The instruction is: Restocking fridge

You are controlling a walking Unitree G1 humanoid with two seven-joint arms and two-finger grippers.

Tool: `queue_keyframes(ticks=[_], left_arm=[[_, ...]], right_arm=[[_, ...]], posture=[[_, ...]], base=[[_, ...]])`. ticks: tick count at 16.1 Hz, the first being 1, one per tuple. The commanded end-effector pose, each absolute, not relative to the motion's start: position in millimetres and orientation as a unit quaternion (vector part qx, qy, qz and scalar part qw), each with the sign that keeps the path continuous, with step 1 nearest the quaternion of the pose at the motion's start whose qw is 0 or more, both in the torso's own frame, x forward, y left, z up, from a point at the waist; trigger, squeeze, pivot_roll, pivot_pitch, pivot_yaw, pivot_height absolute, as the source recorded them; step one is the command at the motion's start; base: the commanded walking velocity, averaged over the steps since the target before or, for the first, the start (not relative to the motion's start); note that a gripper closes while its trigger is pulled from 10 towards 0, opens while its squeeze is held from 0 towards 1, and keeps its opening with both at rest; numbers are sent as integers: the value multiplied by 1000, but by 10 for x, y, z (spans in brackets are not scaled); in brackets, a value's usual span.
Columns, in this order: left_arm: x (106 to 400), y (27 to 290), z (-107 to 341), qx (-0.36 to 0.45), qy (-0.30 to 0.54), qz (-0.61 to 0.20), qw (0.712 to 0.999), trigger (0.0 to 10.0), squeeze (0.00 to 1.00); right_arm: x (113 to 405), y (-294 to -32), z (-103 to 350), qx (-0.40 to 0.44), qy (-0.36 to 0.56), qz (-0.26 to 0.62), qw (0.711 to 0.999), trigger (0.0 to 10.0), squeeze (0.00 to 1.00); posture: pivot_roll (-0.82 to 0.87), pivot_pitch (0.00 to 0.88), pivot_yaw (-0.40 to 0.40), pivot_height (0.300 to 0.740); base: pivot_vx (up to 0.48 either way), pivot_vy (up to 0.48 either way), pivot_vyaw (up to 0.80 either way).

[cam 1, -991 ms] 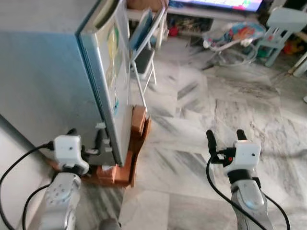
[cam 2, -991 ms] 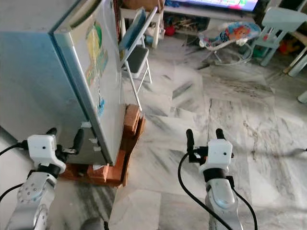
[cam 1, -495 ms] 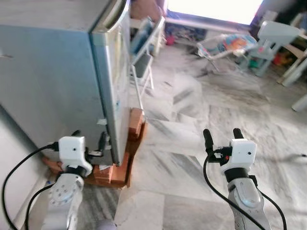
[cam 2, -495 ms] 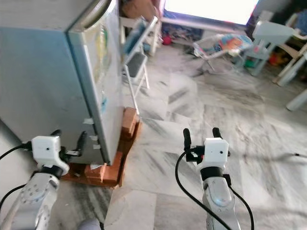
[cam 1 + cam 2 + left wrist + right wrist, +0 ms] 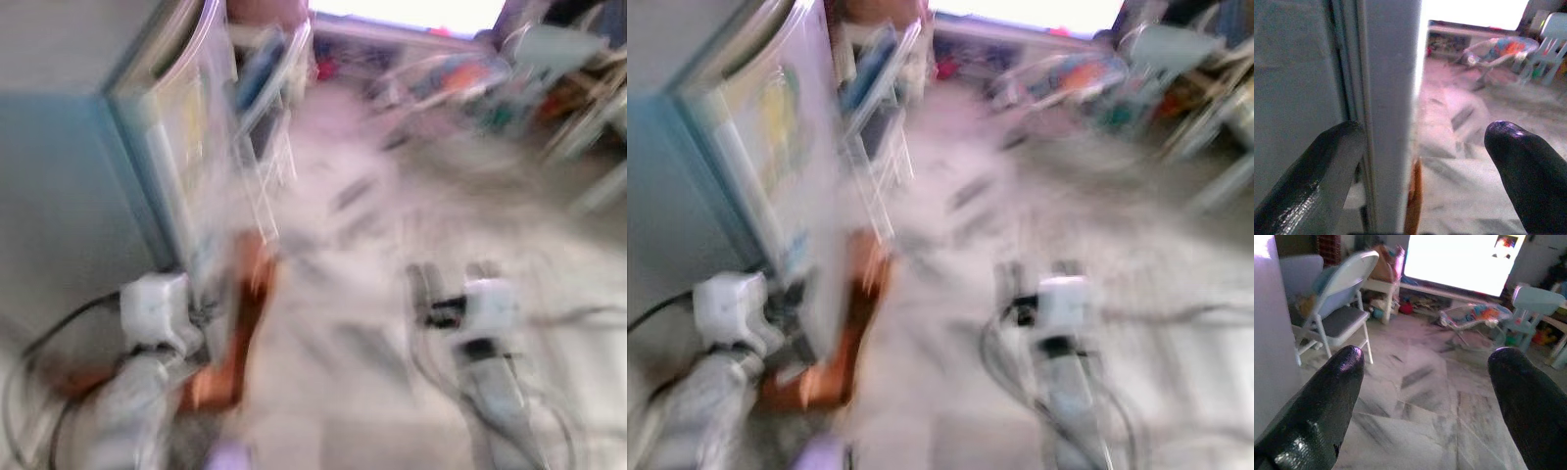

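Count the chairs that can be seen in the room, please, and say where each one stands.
2. A folding chair stands just beyond the fridge, near its door side. A pale plastic chair stands farther back on the right, by the bright screen. Clutter there may hide more.

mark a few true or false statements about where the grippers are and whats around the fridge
1. The left gripper has its fingers spread either side of the fridge door edge. True.
2. The right gripper holds a bottle. False: it is open and empty above the marble floor.
3. A folding chair stands beside the fridge. True.
4. The fridge sits straight on the floor. False: it rests on a reddish-brown base.
5. The head views are sharp. False: both are blurred.
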State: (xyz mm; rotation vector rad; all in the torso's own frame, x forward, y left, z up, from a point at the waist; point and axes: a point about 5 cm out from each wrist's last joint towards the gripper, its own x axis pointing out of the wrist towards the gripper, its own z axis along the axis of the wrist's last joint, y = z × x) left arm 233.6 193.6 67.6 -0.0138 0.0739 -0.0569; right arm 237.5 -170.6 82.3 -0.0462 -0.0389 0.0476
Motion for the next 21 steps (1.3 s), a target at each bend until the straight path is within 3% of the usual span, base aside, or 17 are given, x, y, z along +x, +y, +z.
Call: queue_keyframes(ticks=[1,14,21], left_arm=[[2344,1841,701,-16,28,-43,999,10000,0],[2439,2003,589,23,57,-30,998,10000,0],[2656,2140,639,46,48,-8,998,10000,0]], right_arm=[[2341,-1843,786,-37,-6,4,999,10000,0],[2271,-1885,676,-55,16,11,998,10000,0],[2245,-1894,649,-61,25,17,998,10000,0]], posture=[[68,81,-98,740],[55,79,-97,740],[41,72,-103,740]], base=[[0,0,0],[0,0,0],[0,0,0]])
